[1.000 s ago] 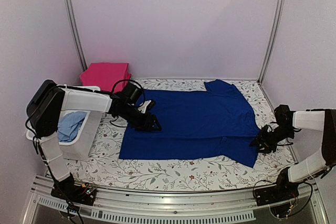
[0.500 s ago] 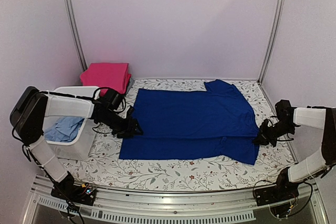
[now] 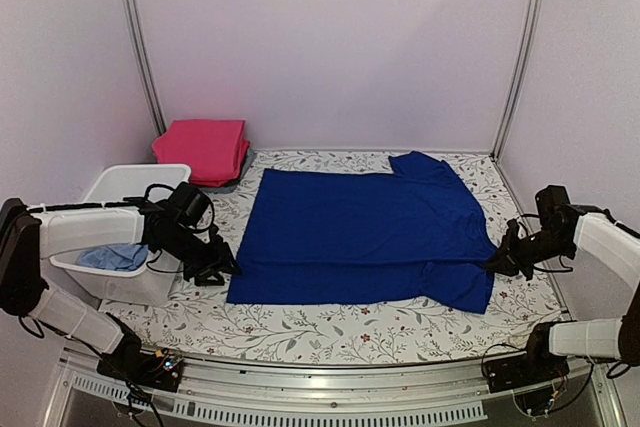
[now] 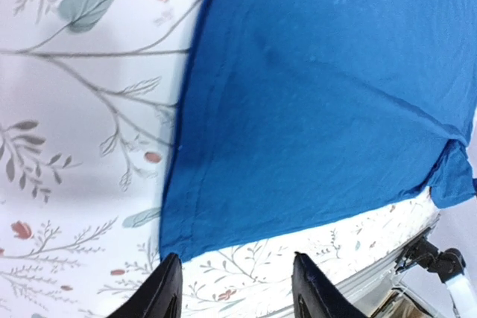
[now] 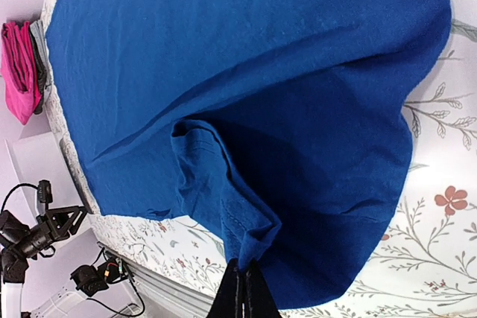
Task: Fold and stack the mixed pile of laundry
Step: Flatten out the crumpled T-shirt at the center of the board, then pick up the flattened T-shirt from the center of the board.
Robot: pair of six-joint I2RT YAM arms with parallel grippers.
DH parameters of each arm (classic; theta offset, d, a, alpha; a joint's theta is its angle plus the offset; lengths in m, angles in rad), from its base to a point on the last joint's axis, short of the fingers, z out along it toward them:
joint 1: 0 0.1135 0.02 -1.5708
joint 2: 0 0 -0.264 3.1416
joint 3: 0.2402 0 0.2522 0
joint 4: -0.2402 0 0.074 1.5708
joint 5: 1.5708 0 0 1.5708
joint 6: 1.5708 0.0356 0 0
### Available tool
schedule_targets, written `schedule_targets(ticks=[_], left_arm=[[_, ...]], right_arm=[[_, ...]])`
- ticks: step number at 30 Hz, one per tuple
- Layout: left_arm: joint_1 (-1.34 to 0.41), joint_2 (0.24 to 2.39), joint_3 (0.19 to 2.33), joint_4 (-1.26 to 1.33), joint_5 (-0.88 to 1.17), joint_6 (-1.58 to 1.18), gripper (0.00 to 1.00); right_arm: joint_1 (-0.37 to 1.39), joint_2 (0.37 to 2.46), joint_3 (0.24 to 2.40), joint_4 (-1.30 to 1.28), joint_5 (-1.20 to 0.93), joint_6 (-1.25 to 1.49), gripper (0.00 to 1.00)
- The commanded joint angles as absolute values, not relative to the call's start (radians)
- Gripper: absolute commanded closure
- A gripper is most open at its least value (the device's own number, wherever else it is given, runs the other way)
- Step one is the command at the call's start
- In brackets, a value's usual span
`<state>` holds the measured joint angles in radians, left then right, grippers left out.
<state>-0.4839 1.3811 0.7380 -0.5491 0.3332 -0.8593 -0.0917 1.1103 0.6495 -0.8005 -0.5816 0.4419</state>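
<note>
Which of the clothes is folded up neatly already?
The pink one in the far left corner, folded into a tidy square. The big dark-blue one lies spread flat, and the pale-blue one is crumpled inside the white basket.

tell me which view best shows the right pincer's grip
Right wrist: right pincer close up, shut on a fold of the blue garment. Top view shows it small; left wrist shows mostly the garment's left side.

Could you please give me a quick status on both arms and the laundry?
Left gripper jaws open at the blue garment corner. Right gripper shut on its edge. Nothing in the way.
</note>
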Motion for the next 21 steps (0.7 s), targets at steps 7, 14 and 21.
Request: schedule_targets(ticks=[7, 14, 21], left_arm=[[-0.505, 1.344, 0.643, -0.617, 0.290, -1.010, 0.55], [-0.540, 1.426, 0.662, -0.595, 0.268, -0.988, 0.57], [-0.546, 1.488, 0.664, -0.583, 0.260, -0.992, 0.71]], right_arm=[[-0.086, 0.977, 0.684, -0.912, -0.616, 0.465, 1.00], [-0.086, 0.981, 0.717, -0.917, -0.632, 0.450, 1.00], [-0.086, 0.956, 0.730, -0.948, -0.643, 0.447, 1.00]])
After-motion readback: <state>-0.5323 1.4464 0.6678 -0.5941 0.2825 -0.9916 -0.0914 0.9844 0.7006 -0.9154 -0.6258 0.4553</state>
